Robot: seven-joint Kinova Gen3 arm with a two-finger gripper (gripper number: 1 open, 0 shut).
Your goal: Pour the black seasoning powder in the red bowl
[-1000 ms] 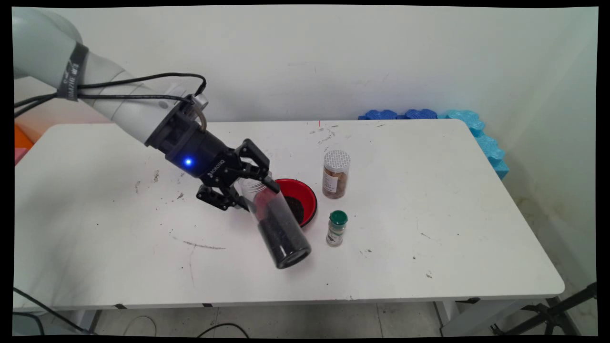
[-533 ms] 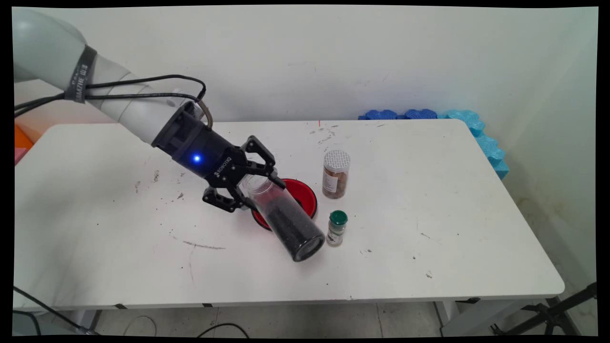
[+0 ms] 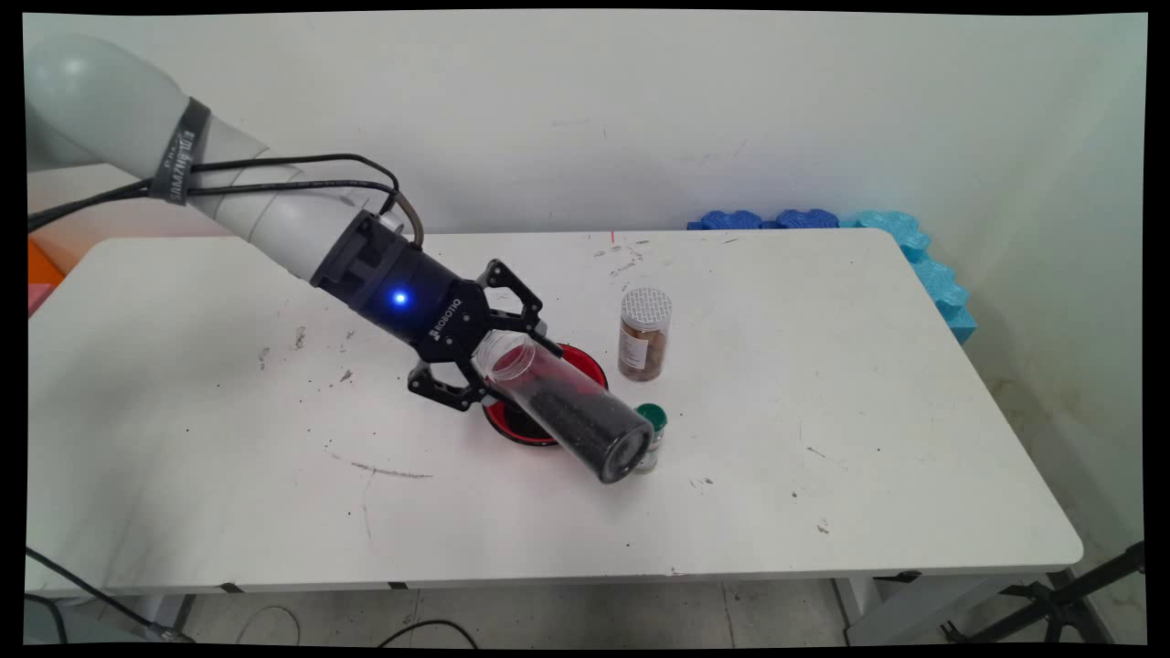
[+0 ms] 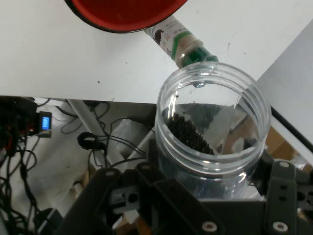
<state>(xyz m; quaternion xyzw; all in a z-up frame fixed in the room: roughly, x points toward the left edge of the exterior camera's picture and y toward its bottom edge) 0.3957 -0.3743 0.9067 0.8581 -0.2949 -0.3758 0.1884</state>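
Note:
My gripper (image 3: 507,367) is shut on a clear plastic jar (image 3: 567,411) that holds black grains. The jar lies tilted, about halfway between upright and level, with its open threaded mouth by the fingers and its dark base pointing to the near right. It hangs over a red bowl (image 3: 585,366), which it partly hides. The jar's base covers part of a small green-capped bottle (image 3: 654,416). In the hand view the jar's open mouth (image 4: 210,122) faces me above the gripper (image 4: 205,200), with the red bowl (image 4: 122,12) and the green-capped bottle (image 4: 183,41) beyond it.
A taller spice jar (image 3: 644,334) with a white lid and brown contents stands just right of the bowl. Blue foam pieces (image 3: 823,221) line the table's back right corner. The white table (image 3: 868,411) carries dark specks and scuff marks.
The arm has moved right. The jar has swung from steeply downward to about halfway between upright and level, its base rising and shifting right until it stands in front of the green-capped bottle.

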